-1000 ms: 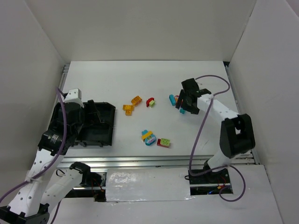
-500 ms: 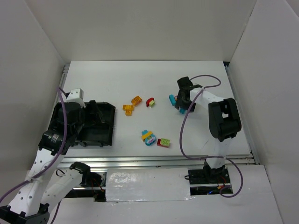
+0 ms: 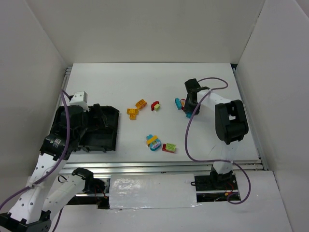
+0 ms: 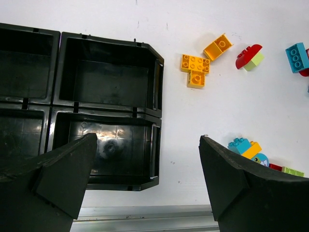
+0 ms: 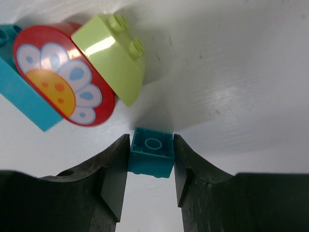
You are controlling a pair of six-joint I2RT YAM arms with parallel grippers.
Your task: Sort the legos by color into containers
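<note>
My right gripper [image 5: 151, 166] is shut on a small cyan brick [image 5: 151, 157], gripped by its two sides at the table surface. Just beyond it lie a lime green brick [image 5: 113, 58], a red round flower piece [image 5: 63, 82] and a longer cyan brick [image 5: 24, 99]. In the top view the right gripper [image 3: 189, 109] is at the right of the table beside a cyan brick [image 3: 178, 103]. My left gripper [image 4: 149, 179] is open and empty over the black tray [image 4: 157, 92], whose four compartments look empty.
Two orange bricks [image 3: 133, 111] and a red and lime piece [image 3: 155, 105] lie mid-table. A multicoloured cluster [image 3: 153, 141] and a red and green brick [image 3: 169, 147] lie nearer the front. The tray [image 3: 114, 112] is at the left. White walls enclose the table.
The right arm has swung in and lowered its gripper onto the bricks at the right; it now grips the small cyan brick. The left arm has not moved.
</note>
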